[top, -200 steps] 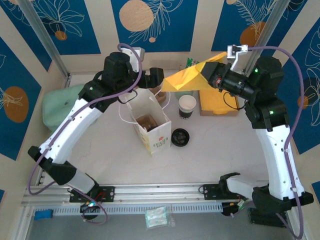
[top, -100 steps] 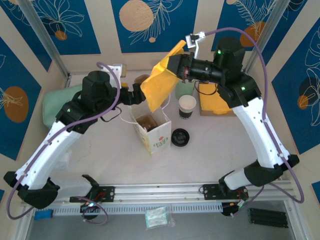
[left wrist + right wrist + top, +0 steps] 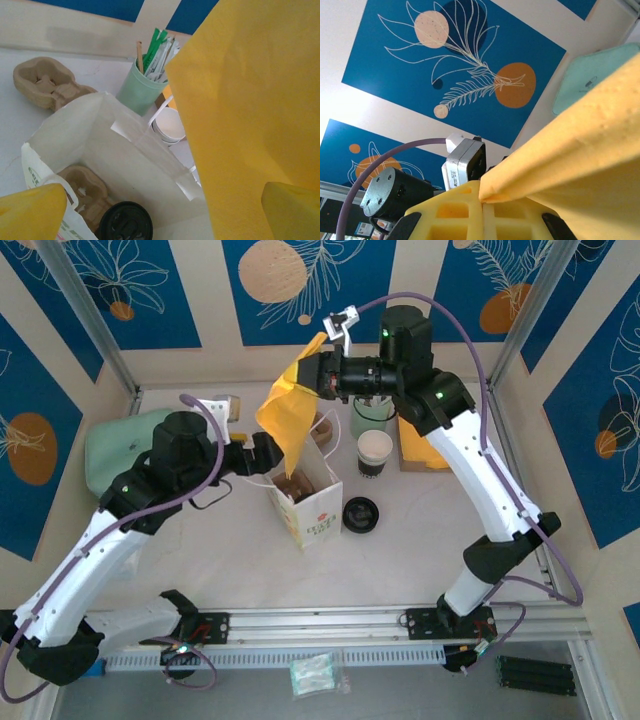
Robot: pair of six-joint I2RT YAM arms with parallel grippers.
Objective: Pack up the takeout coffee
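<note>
The right gripper (image 3: 320, 377), upper centre of the top view, is clamped on a yellow sheet (image 3: 288, 415) hanging over the white bag (image 3: 312, 502). The left gripper (image 3: 262, 452) gapes wide at the bag's left, holding nothing. The coffee cup (image 3: 375, 453) stands upright at centre frame, mouth up, just right of the bag; in the left wrist view the bag's edge and the sheet hide part of it, and bare table (image 3: 425, 530) lies to its lower right.

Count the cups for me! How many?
2. The coffee cup stands right of the bag; the green cup stands just behind it. The yellow paper may hide more.
</note>
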